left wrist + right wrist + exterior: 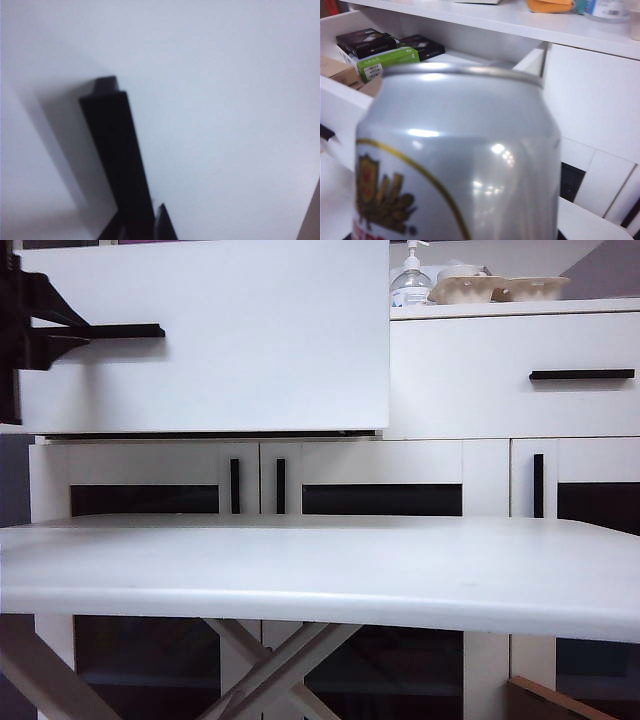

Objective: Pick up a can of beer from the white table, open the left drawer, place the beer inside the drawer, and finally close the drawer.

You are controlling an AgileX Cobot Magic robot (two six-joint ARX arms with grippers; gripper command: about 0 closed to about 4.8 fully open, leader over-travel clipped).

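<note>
Now we've the left drawer [250,330] pulled open, left gripper [30,335] at nine o'clock clamped on its handle [117,160]; right gripper holds the can of beer [460,155], unplaced.

Bits and pieces on and in the cabinet

I see a clear pump bottle [411,280] and a beige egg carton [498,287] side by side on the cabinet top [520,308], a narrower drawer [470,380] shut beneath them, and dark boxes [367,41] beside a green box [387,61].

Your left drawer [210,335] stands pulled out above the white table [320,575]. Boxes [380,50] lie inside it, behind the can of beer [455,155]. The pump bottle [411,280] sits on the cabinet top, to the right.
</note>
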